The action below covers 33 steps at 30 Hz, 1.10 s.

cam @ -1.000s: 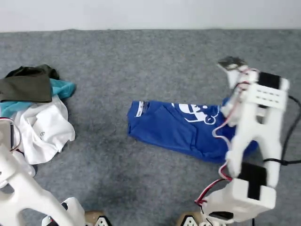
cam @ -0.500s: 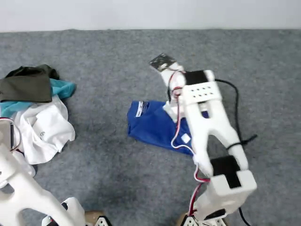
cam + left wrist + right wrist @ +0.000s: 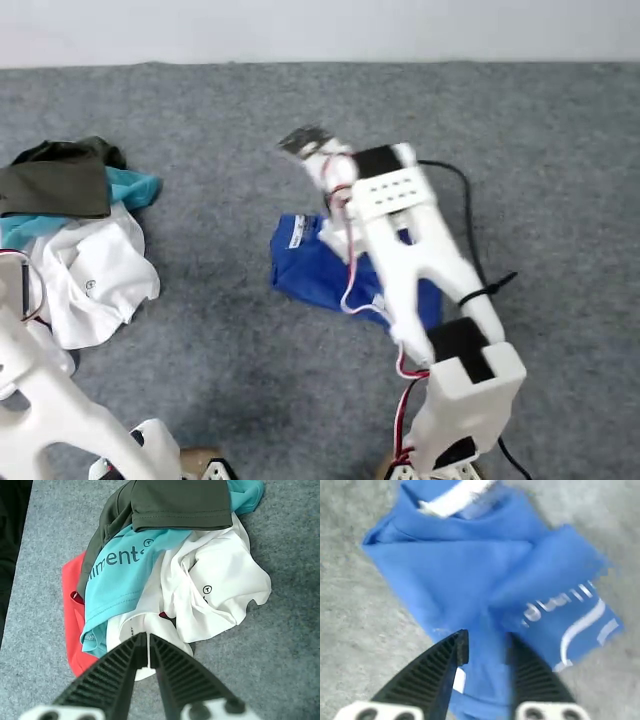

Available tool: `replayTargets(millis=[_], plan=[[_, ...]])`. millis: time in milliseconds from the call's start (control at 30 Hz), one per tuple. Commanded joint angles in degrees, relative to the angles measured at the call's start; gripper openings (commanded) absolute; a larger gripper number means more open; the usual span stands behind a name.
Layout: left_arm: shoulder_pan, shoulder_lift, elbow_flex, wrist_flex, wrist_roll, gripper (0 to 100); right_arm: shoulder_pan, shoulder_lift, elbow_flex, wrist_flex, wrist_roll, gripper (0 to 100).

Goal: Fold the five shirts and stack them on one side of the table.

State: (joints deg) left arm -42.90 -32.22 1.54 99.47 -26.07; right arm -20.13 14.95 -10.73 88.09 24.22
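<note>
A blue shirt (image 3: 310, 270) with white print lies mid-table, its right half doubled over toward the left. My right gripper (image 3: 487, 650) hangs over it with blue cloth (image 3: 470, 565) bunched between its fingers, closing on a fold. In the high view that gripper (image 3: 335, 215) sits above the shirt's upper edge. At the table's left lies a loose pile: an olive shirt (image 3: 60, 180), a teal shirt (image 3: 135, 187) and a white shirt (image 3: 90, 270). My left gripper (image 3: 149, 647) hovers shut above the white shirt (image 3: 220, 585), holding nothing. A red shirt (image 3: 72, 615) peeks from under the teal shirt (image 3: 120, 575).
Grey carpet-like table cover (image 3: 200, 110) runs to a white wall at the back. The right arm's body and cable (image 3: 470, 260) cross the table right of the blue shirt. The left arm's base (image 3: 40, 400) stands at the front left corner.
The right arm swung from the far right to the middle, dragging the blue shirt's right side over its left part. The shirt now covers less table. The left arm stayed still.
</note>
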Motion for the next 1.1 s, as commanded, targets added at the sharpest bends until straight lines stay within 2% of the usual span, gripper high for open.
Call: replayTargets(millis=[0,267,367,500,667,800,900,1067], plan=[[0.1,-1.7,-0.4,-0.4,-0.4,2,6.6,-2.5,-3.1,2.3,0.4,2.1],[0.1,-1.7,-0.7,1.0,-0.3,2,19.5,3.3,-2.5,4.3,7.5,1.0],[0.0,-1.8,-0.7,1.0,-0.3,2,20.7,6.4,-2.5,4.6,7.3,1.0],[0.3,-5.2,-0.7,0.9,-0.3,2,14.7,10.3,-2.5,4.8,6.0,1.0],[4.1,-9.4,-0.3,0.9,-0.4,2,-0.8,12.2,-3.4,6.2,-0.1,1.0],[5.3,-10.0,-0.3,0.9,-0.6,2,-11.1,12.0,-11.2,11.8,-1.4,1.0],[5.1,-9.1,-0.3,0.9,-0.6,2,-12.5,11.9,-18.8,14.8,-1.3,1.0],[5.0,-7.8,-0.3,0.8,-0.7,2,-6.6,10.3,-22.9,14.7,-1.1,1.0]])
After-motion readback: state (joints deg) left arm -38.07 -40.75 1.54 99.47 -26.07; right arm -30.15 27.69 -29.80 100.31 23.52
